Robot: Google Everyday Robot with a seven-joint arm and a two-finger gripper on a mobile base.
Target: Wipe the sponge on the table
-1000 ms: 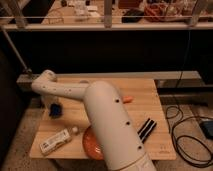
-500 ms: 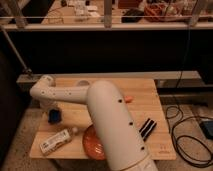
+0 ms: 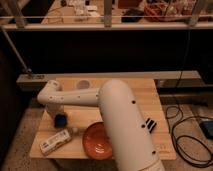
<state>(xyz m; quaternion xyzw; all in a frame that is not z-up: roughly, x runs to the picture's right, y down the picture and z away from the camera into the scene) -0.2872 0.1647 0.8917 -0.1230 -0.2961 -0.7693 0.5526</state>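
The small dark blue sponge (image 3: 60,120) lies on the left part of the light wooden table (image 3: 145,95), behind the white bottle. My white arm reaches from the lower right across the table, bends at the far left and comes down onto the sponge. The gripper (image 3: 59,116) sits right over the sponge, at or touching its top. The arm's end hides how the gripper holds it.
An orange bowl (image 3: 97,142) stands near the front edge, partly behind my arm. A white bottle (image 3: 55,141) lies at the front left. A black striped object (image 3: 149,124) is at the right. A grey ledge (image 3: 30,77) runs behind the table, and cables (image 3: 185,130) trail on the floor to the right.
The arm's end and the sponge under it have slid along the left side of the table toward the front edge, closer to the white bottle.
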